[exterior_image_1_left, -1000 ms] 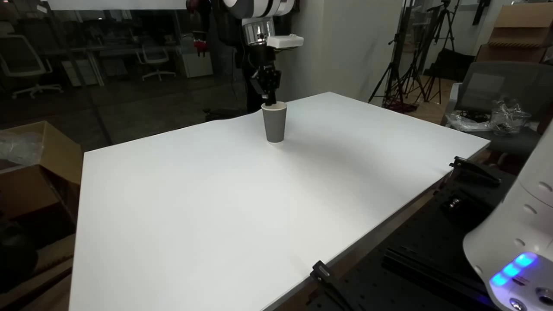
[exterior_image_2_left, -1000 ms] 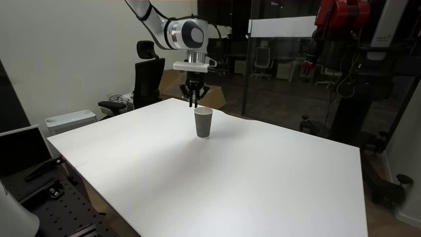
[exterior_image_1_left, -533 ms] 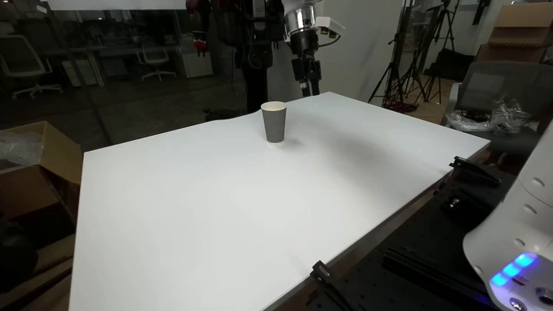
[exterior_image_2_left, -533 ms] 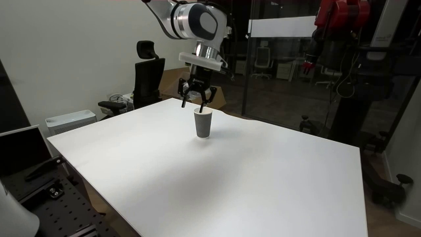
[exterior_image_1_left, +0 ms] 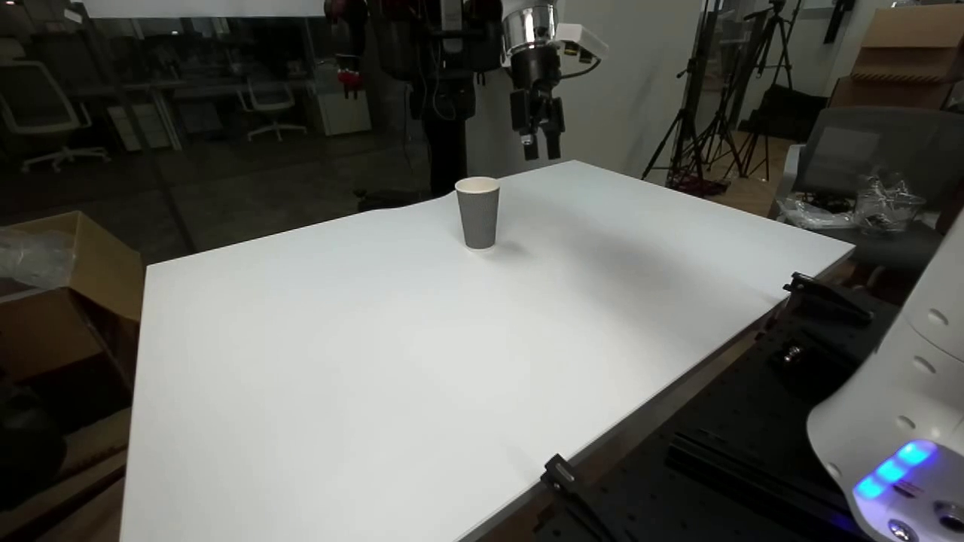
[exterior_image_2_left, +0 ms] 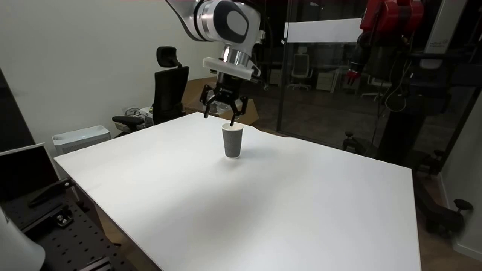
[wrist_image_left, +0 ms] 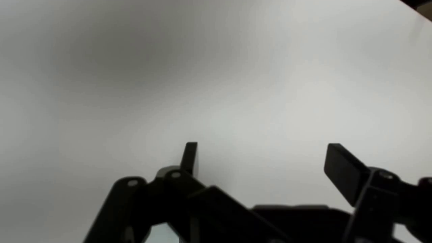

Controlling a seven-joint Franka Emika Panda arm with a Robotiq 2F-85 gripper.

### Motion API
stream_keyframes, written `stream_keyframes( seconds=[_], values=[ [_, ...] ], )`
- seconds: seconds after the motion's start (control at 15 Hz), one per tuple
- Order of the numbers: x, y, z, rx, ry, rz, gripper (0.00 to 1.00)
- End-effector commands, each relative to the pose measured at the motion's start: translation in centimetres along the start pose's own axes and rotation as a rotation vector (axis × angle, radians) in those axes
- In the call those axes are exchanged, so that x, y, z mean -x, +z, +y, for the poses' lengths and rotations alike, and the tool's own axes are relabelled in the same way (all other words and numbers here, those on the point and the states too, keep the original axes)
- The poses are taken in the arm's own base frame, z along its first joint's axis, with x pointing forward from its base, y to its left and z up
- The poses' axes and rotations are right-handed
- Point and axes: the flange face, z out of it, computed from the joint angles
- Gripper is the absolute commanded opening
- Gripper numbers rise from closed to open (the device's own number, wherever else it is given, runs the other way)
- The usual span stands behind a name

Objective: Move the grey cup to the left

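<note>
Grey rippled paper cup (exterior_image_1_left: pixel 479 218) upright on white bench (exterior_image_1_left: pixel 361 361) in both exterior views; wrist view gives jaws over bench surface, spread wide. In exterior view, black office chair (exterior_image_2_left: pixel 170 94) beyond bench; fingertip (exterior_image_2_left: pixel 232 120) lines up with cup rim. In exterior view, blue lights (exterior_image_1_left: pixel 892 471) on robot base (exterior_image_1_left: pixel 896 376); clear gap between cup and jaws. Cup lower than jaws, off to one side, outside their span.
</note>
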Motion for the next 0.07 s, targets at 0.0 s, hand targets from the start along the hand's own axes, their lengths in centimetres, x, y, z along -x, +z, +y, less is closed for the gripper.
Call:
stream_keyframes(
  seconds=[0.0],
  values=[
    [-0.01, -0.03, 0.0, -0.001, 0.0, -0.001, 0.96]
  ],
)
